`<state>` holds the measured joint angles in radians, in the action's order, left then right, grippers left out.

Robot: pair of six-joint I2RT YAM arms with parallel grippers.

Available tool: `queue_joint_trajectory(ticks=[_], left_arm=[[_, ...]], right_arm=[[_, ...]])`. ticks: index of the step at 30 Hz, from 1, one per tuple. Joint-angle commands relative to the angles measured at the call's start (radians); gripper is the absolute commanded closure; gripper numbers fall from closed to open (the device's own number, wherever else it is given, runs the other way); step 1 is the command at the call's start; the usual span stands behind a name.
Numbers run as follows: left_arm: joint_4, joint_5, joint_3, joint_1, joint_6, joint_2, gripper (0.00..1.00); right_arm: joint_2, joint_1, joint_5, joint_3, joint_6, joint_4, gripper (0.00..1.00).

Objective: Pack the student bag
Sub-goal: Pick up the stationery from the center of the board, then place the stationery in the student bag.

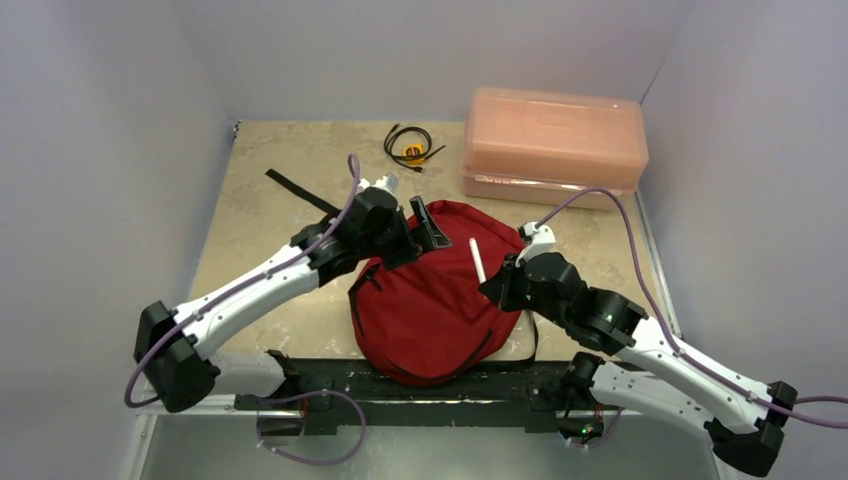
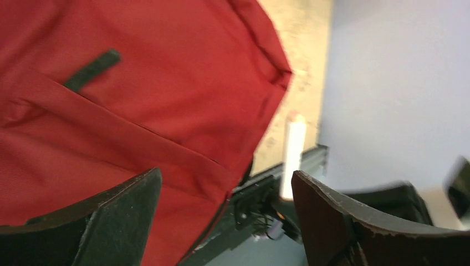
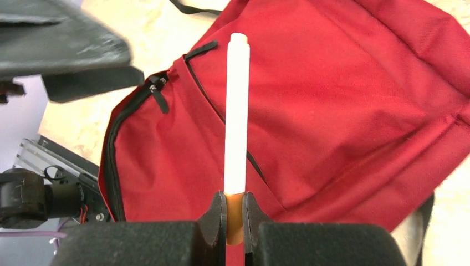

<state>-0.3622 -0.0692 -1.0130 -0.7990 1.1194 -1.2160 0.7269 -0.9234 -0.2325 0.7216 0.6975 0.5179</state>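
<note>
The student bag (image 1: 430,310) lies flat in the middle of the surface (image 1: 250,220). Its rounded end is toward the arm bases, and this end goes over the black rail there. The right fingers (image 3: 217,216) are closed tightly on a white pen (image 3: 236,111) with an orange band. They hold it above the right side of the bag, and the pen points up and away from them. The lower end of the pen is visible between the fingers.

The left fingers (image 2: 127,205) stand wide apart with nothing between them, above the far end of the bag. In the left wrist view the pen is only a blurred pale bar. The bag's zipper shows as a black line, but I cannot tell if it is open.

A black strap (image 1: 300,190) lies to the left of the bag's far end. The left arm covers its inner end. Behind the bag stands a pink box (image 1: 555,140), and a coiled black cable (image 1: 408,145) lies just left of the box.
</note>
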Motion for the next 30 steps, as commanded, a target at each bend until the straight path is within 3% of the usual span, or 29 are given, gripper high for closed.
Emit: queue_joint_trajectory(ticks=[1,6,13,17,24,30], left_arm=[[-0.393,0.148,-0.220,-0.007,-0.051,-0.181,0.15],[-0.651,0.234,-0.449,-0.030,-0.073,-0.405,0.17],[-0.719,0.317,-0.514,-0.085,-0.171,-0.510,0.36],[-0.693,0.323,-0.445,-0.130,-0.177,-0.472,0.49],[-0.480,0.301,-0.204,-0.161,-0.161,-0.317,0.57],[-0.455,0.329,-0.168,-0.161,-0.150,-0.326,0.60]], right_arm=[[-0.017,-0.002,-0.044,0.110,0.013,0.169,1.00],[0.031,-0.002,0.042,0.182,-0.026,0.254,1.00],[0.091,-0.002,0.189,0.169,-0.122,0.236,1.00],[0.132,-0.002,0.230,0.171,-0.145,0.221,1.00],[0.228,-0.002,0.467,0.133,-0.136,0.118,1.00],[0.359,-0.002,0.477,0.158,-0.106,0.098,1.00]])
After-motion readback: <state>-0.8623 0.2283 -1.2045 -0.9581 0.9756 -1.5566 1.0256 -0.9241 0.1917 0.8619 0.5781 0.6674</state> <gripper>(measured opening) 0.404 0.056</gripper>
